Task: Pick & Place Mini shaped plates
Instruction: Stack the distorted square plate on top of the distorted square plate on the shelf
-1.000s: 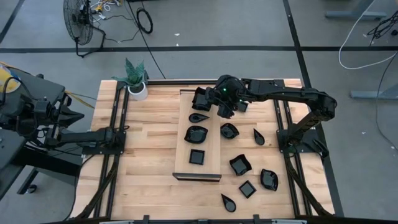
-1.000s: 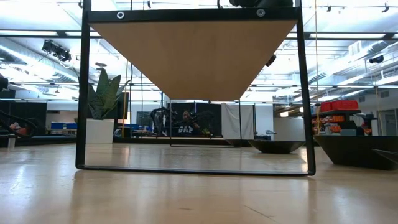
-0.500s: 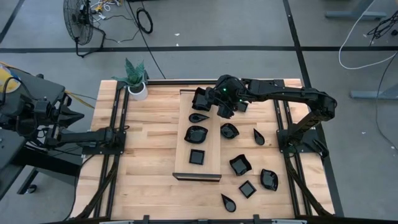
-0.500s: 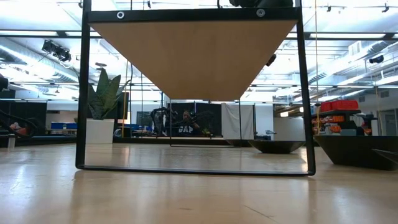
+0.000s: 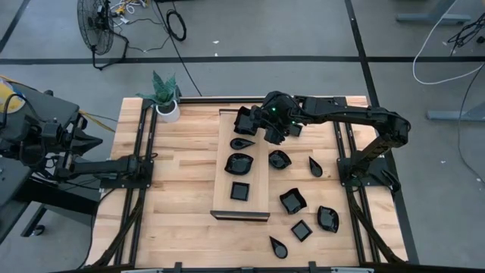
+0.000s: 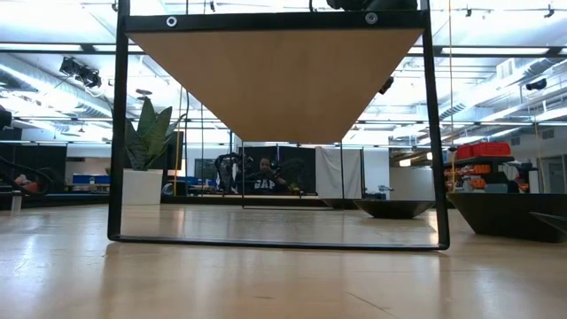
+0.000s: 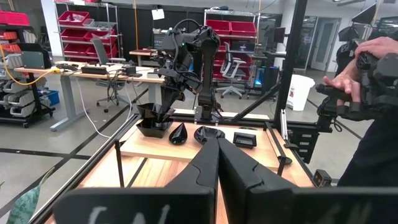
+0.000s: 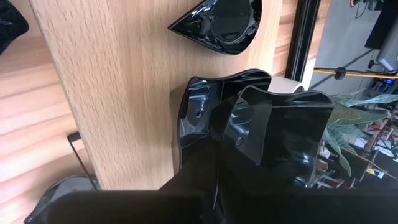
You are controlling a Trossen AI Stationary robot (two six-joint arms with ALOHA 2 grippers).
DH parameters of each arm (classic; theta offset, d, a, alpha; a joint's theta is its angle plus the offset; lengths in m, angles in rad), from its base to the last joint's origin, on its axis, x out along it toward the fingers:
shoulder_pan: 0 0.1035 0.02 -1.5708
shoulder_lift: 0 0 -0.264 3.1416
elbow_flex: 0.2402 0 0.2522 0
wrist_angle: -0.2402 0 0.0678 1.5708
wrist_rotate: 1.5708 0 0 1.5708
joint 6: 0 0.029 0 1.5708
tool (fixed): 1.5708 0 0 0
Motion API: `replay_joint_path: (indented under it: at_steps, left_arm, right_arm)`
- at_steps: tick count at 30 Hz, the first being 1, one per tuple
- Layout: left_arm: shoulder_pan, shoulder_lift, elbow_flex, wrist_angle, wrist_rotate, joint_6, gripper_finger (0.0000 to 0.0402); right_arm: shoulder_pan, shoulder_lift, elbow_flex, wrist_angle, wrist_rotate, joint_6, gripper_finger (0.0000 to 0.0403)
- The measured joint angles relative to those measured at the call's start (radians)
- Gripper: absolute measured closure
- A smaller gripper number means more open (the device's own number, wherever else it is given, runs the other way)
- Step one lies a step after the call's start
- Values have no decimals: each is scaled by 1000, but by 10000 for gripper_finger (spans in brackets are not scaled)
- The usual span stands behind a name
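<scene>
We see a wavy-rimmed black plate (image 5: 246, 120) at the far end of the long pale wooden board (image 5: 224, 199), and the right gripper (image 5: 256, 123) is clamped on its rim; the right wrist view shows the dark fingers (image 8: 245, 134) pinching the glossy wall of this plate (image 8: 273, 134) above the wood. Along the board toward its near end lie a teardrop plate (image 5: 242, 142), a wavy bowl (image 5: 239, 162) and a square plate (image 5: 240, 191). On the table (image 5: 182, 189) off the board's right edge more black plates are scattered, among them a round one (image 5: 279, 159), a teardrop (image 5: 315, 167) and a square (image 5: 301, 230) toward the near right corner. The left gripper (image 7: 219, 163) waits at the table's left edge, its fingers pressed together. A potted plant (image 5: 166, 98) stands at the far left corner.
</scene>
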State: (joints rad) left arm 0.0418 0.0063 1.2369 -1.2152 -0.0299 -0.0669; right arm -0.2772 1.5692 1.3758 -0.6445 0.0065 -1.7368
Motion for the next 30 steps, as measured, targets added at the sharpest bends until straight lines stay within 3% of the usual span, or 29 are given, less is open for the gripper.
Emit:
replay_joint_path:
  at_steps: [30]
  left_arm:
    - [0, 0, 0, 0, 0, 1, 387]
  right_arm:
    - [-5, -47, -76, 95, -49, -68, 385]
